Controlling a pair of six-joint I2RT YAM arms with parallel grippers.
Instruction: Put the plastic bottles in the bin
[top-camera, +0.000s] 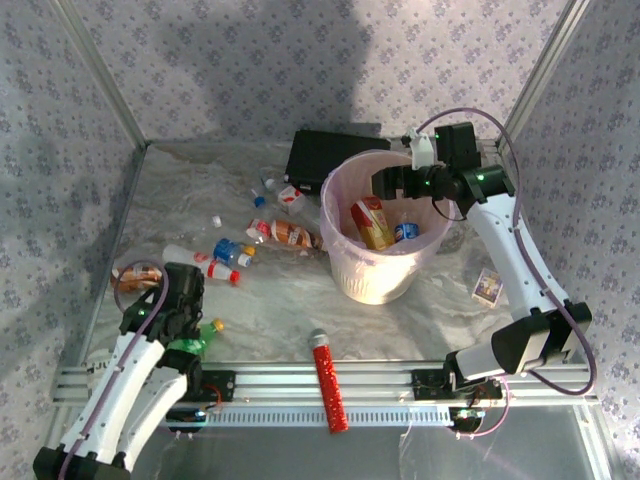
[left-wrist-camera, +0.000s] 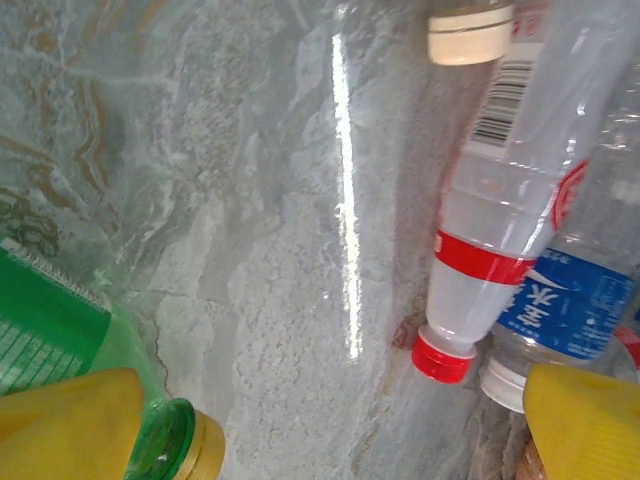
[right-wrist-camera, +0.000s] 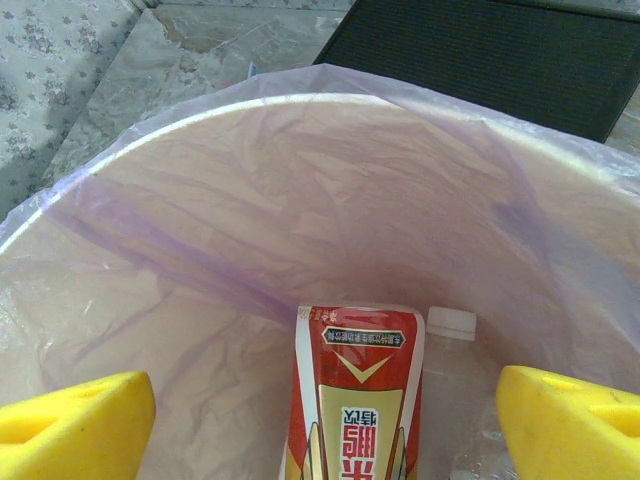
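Observation:
The pale-pink bin (top-camera: 432, 248), lined with a thin plastic bag, stands mid-table. In it lie a red-and-gold carton (top-camera: 372, 222) (right-wrist-camera: 360, 400), a clear white-capped bottle (right-wrist-camera: 452, 380) and a blue-labelled one (top-camera: 406, 232). My right gripper (top-camera: 385, 183) (right-wrist-camera: 325, 430) hangs open over the bin's mouth, holding nothing. Several plastic bottles (top-camera: 290, 233) lie scattered left of the bin. My left gripper (top-camera: 185, 290) (left-wrist-camera: 330, 440) is open low over the table. A green bottle (left-wrist-camera: 60, 350) with a yellow cap lies by its left finger, and a red-capped bottle (left-wrist-camera: 500, 210) and a blue-labelled bottle (left-wrist-camera: 570, 300) lie by its right.
A flat black box (top-camera: 325, 150) sits behind the bin. A red glitter tube (top-camera: 328, 385) lies across the front aluminium rail. A small card (top-camera: 487, 288) lies right of the bin. A brown-labelled bottle (top-camera: 138, 272) rests near the left wall.

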